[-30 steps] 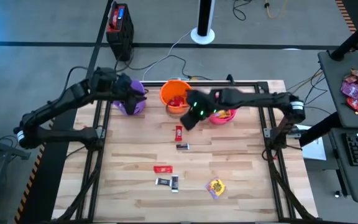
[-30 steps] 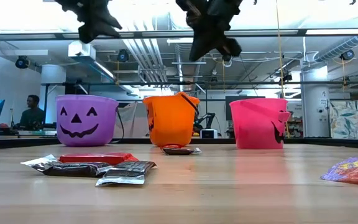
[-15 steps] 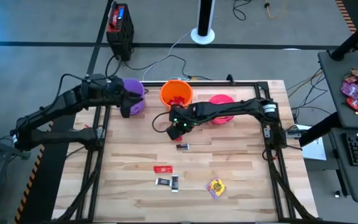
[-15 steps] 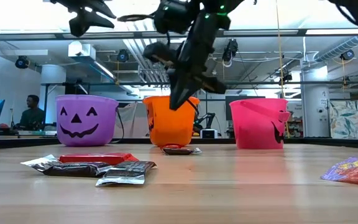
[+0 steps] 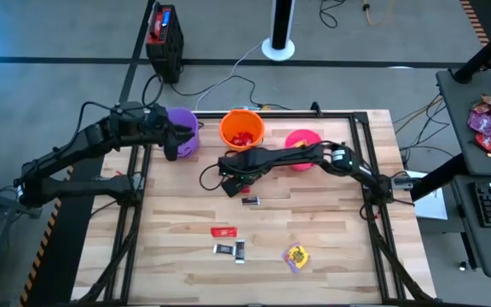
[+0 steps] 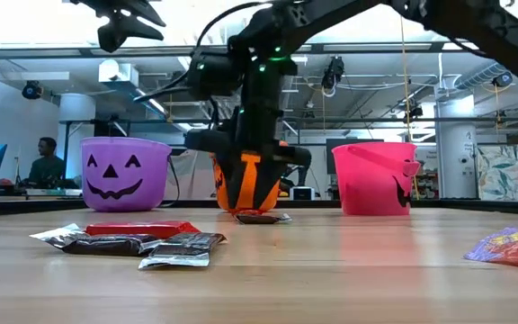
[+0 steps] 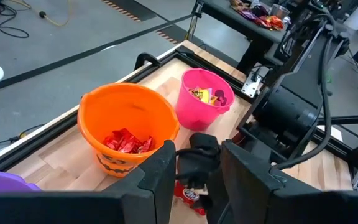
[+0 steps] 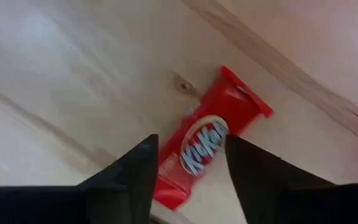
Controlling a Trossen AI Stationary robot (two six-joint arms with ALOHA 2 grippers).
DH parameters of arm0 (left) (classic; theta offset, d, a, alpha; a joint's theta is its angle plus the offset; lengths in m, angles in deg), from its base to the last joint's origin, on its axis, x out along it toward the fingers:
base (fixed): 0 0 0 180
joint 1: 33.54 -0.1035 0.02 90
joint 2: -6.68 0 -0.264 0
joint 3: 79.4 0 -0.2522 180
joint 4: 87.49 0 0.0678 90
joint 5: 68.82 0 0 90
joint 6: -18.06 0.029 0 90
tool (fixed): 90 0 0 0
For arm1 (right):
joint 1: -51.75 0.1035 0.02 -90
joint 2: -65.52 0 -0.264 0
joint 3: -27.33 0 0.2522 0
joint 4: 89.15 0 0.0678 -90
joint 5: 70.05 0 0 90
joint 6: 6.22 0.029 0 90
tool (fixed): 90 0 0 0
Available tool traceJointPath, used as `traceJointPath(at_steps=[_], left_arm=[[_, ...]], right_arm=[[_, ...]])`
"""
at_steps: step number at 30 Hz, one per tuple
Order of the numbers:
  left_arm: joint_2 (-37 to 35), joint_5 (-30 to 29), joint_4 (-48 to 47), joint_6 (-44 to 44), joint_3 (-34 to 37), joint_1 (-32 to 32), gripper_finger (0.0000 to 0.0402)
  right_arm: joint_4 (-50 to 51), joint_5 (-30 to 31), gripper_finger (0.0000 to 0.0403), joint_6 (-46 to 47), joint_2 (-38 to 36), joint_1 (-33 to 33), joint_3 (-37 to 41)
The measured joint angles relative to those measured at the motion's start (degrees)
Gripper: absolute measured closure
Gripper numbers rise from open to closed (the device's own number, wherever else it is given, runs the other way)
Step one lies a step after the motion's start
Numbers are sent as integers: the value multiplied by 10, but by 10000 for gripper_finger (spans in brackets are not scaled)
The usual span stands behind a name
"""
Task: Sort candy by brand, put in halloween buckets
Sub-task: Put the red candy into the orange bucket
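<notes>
A red candy bar (image 8: 210, 146) lies flat on the wooden table. My right gripper (image 8: 188, 168) is low over it, pointing down and open, with one finger on each side of the bar and neither touching it. In the high view this gripper (image 5: 233, 183) stands just in front of the orange bucket (image 5: 242, 130). The orange bucket holds red bars (image 7: 128, 142). The pink bucket (image 5: 301, 145) holds yellow packets (image 7: 205, 95). My left gripper (image 5: 170, 141) hangs high beside the purple bucket (image 5: 183, 130), open and empty.
More candy lies on the table. A dark bar (image 5: 251, 201) lies just nearer than the right gripper. A red bar (image 5: 223, 231), two dark bars (image 5: 230, 249) and a yellow packet (image 5: 297, 256) lie toward the near edge. A person (image 6: 45, 162) sits far behind the table.
My right gripper has come away from above the orange and pink buckets. It has sunk toward the table and moved toward the near-left, over the red bar. Its fingers have opened. My left gripper has drawn back a little toward the table's left.
</notes>
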Motion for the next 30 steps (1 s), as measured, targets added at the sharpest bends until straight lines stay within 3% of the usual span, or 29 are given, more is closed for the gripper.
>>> traceJointPath(at_steps=[8, 18, 25, 30], left_arm=[[1, 0, -17, 0, 0, 0, 290], [3, -1, -20, 15, 0, 0, 290], [4, -1, -21, 16, 0, 0, 290], [6, -1, -20, 16, 1, 0, 290]], right_arm=[[7, 4, 183, 9, 18, -1, -8], [15, 26, 211, -16, 11, 6, -1], [26, 49, 213, 6, -27, 12, -1], [28, 48, 213, 7, -15, 10, 1]])
